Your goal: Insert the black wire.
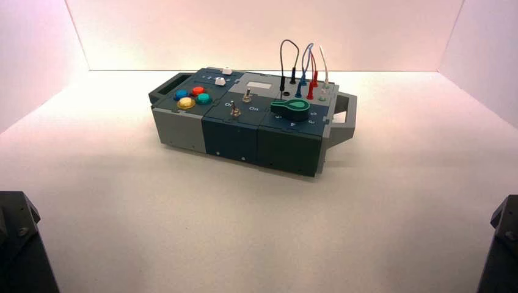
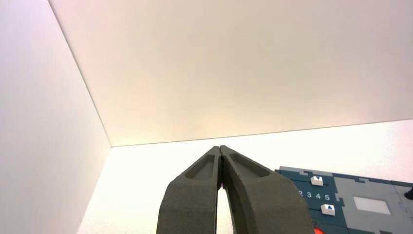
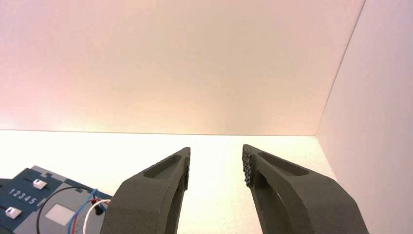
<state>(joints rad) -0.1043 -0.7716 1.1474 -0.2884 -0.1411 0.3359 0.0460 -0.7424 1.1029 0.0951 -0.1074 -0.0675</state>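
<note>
The black wire (image 1: pixel 288 41) arches in a loop above the far right part of the box (image 1: pixel 232 137), its two black plugs standing by the sockets next to the blue and red leads. It also shows in the right wrist view (image 3: pixel 62 188). Whether each plug sits in a socket I cannot tell. My left gripper (image 2: pixel 220 148) is shut and empty, held back from the box's left end. My right gripper (image 3: pixel 215 157) is open and empty, held back from the box's right end. Both are far from the wire.
The box carries coloured buttons (image 1: pixel 192 97) at its left, two toggle switches (image 1: pixel 234 110), a green knob (image 1: pixel 291 108), and blue, red and white leads (image 1: pixel 310 76). White walls enclose the table. Dark arm parts (image 1: pixel 18 244) show at the near corners.
</note>
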